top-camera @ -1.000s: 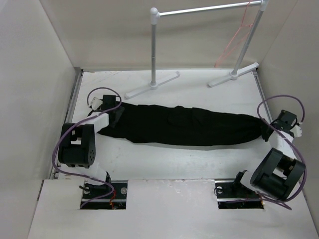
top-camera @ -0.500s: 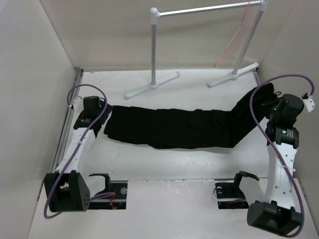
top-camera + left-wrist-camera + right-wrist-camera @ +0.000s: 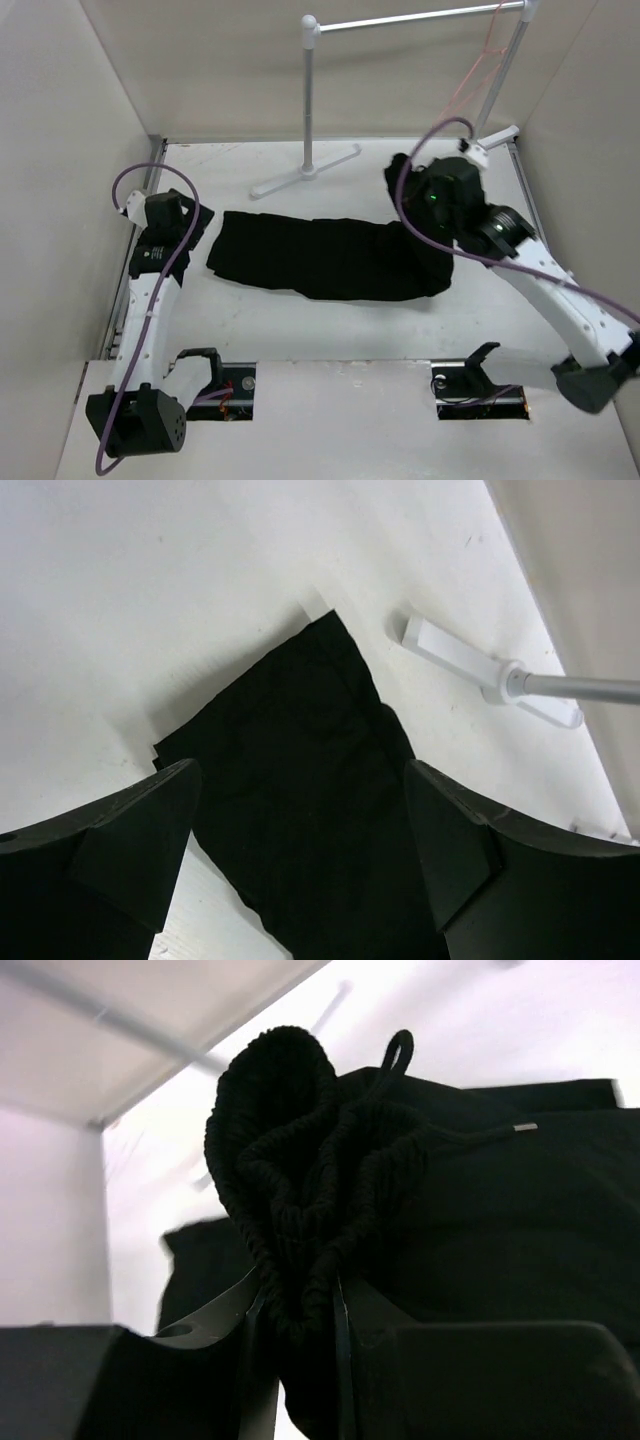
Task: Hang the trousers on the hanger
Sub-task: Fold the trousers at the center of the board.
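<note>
The trousers (image 3: 320, 255) lie stretched across the middle of the bench (image 3: 300, 325), a long black band running from left of centre to right of centre. Their left end lies flat. Their right end is lifted off the bench and bunched in the right gripper (image 3: 420, 195), which sits in the upper right of the overhead view, in front of the rack (image 3: 310, 90).

In the right wrist view the gripper is pressed together on a thick wad of ribbed black waistband that stands up between its fingers (image 3: 250, 1310). A drawstring (image 3: 400, 1050) loops out of the top of the wad, and its pale-tipped end trails to the right over the flat cloth behind.

The left gripper (image 3: 190, 222) is at the left end of the trousers, near the left edge of the bench. In its wrist view its jaws are spread wide and hold nothing. The corner of the black cloth fills the gap between them, and a white foot of the rack shows in the upper right. Whether the fingertips touch the cloth I cannot tell.

The hanger (image 3: 480, 62) hangs from the right end of the rack's rail in the upper right corner, well apart from the flat part of the trousers. Its lower part is hidden behind the right arm.
</note>
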You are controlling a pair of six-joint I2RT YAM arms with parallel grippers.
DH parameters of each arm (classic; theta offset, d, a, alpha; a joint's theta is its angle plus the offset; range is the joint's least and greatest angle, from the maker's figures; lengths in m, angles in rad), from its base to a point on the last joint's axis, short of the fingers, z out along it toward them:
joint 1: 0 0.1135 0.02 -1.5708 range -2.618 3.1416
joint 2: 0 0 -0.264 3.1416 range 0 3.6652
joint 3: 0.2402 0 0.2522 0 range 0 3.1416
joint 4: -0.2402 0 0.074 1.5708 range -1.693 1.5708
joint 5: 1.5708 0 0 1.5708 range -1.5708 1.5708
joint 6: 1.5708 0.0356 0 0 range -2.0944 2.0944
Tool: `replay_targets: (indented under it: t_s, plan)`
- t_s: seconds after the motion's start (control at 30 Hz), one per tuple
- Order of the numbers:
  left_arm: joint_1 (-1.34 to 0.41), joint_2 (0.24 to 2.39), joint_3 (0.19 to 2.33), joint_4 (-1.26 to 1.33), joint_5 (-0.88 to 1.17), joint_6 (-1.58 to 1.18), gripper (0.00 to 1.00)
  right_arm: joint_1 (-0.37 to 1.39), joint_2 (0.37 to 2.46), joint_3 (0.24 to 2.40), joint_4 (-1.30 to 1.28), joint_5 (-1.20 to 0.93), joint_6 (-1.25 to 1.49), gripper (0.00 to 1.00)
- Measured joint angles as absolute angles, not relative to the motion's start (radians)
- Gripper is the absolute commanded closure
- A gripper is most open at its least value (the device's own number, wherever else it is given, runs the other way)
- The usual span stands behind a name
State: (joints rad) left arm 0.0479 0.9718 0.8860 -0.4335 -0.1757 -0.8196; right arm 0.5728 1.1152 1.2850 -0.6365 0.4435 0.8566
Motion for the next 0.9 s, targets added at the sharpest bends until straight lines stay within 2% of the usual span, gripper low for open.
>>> replay_targets:
  t_s: [0.23, 0.3, 0.33, 0.43, 0.53, 0.63, 0.73, 0.83, 0.9]
  plan:
    - [0.13, 0.972, 0.939, -0.442, -0.165, -0.82, 0.18, 0.844, 1.572, 1.762, -0.62, 0.515, 0.889, 0.86]
    - [0.17, 0.975, 0.969, -0.455, -0.163, -0.82, 0.18, 0.9, 1.713, 1.922, -0.621, 0.519, 0.902, 0.82]
    - [0.194, 0.979, 0.987, -0.462, -0.165, -0.82, 0.17, 0.926, 1.784, 2.005, -0.621, 0.517, 0.912, 0.76]
    - [0.257, 0.995, 1.065, -0.473, -0.179, -0.819, 0.17, 0.997, 2.022, 2.275, -0.608, 0.49, 0.953, 0.5]
    - [0.295, 1.002, 1.119, -0.472, -0.189, -0.816, 0.17, 1.061, 2.265, 2.538, -0.583, 0.385, 0.997, 0.3]
    - [0.328, 1.002, 1.15, -0.476, -0.205, -0.802, 0.17, 1.114, 2.487, 2.772, -0.601, 0.234, 1.029, 0.19]
    - [0.349, 1.009, 1.177, -0.487, -0.244, -0.782, 0.17, 1.149, 2.603, 2.922, -0.742, 0.177, 1.009, 0.09]
    - [0.362, 1.018, 1.19, -0.487, -0.268, -0.764, 0.17, 1.14, 2.617, 3.022, -0.924, 0.175, 0.956, 0.09]
    - [0.368, 1.027, 1.188, -0.49, -0.275, -0.753, 0.17, 1.102, 2.593, 3.063, -1.002, 0.196, 0.91, 0.15]
